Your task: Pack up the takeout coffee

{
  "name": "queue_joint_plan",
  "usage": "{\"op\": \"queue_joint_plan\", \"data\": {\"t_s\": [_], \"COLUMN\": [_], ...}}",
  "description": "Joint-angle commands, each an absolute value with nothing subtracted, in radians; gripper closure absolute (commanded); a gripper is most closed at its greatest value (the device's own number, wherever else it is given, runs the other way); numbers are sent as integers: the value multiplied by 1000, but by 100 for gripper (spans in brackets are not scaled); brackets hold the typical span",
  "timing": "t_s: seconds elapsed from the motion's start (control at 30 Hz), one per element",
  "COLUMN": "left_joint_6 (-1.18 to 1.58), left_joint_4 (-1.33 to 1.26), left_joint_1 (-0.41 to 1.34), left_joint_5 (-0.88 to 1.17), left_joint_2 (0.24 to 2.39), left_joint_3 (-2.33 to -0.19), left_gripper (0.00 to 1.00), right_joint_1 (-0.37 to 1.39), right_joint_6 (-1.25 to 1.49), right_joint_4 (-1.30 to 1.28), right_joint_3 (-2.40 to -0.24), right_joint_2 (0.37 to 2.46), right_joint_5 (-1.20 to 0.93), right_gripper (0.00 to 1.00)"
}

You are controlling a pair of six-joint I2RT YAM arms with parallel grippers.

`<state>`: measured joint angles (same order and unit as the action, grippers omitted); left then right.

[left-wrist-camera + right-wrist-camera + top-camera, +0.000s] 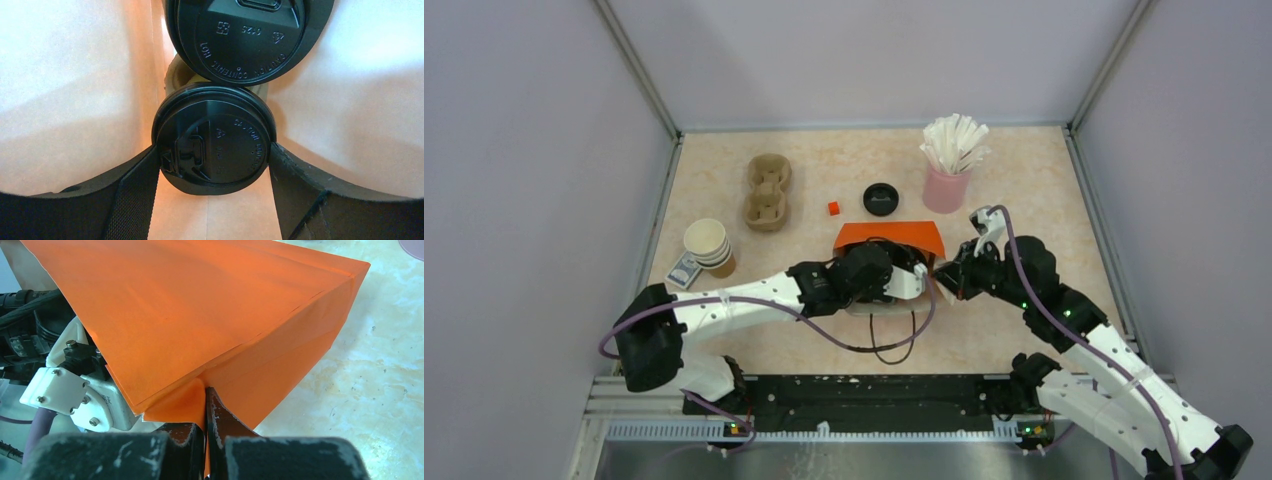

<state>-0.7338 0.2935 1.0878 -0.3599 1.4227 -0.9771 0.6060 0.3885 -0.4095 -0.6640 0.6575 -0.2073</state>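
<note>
takeout coffee (pixel 215 145) | olive-tan cup, black lid on | inside orange bag (pixel 200 315) | between left gripper (pixel 215 167) fingers

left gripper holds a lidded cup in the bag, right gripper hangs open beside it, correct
No: the right gripper is shut on the edge of the orange bag, per the right wrist view. The left gripper does hold the lidded takeout coffee inside.

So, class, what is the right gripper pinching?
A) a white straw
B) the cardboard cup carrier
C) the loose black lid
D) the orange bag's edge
D: in the right wrist view, the right gripper is shut on a fold at the edge of the orange bag.
</note>
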Motion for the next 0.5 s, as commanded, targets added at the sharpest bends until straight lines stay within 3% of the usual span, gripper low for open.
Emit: {"op": "queue_joint_plan", "data": {"t_s": [0.0,0.47], "left_joint_6": [-716,-697], "left_joint_4": [334,390], "left_joint_1": [1083,1102], "left_joint_5": [-319,-301], "left_joint_2": [1418,1416], "left_joint_3": [-1032,-1054], "left_gripper": [36,23], "right_joint_1": [614,614], "right_joint_6": [410,397], "right_joint_4": [-366,-371], "right_joint_3": [-703,-710], "right_joint_2": [652,662], "right_joint_5": [-240,-238], "right_gripper": [100,100]}}
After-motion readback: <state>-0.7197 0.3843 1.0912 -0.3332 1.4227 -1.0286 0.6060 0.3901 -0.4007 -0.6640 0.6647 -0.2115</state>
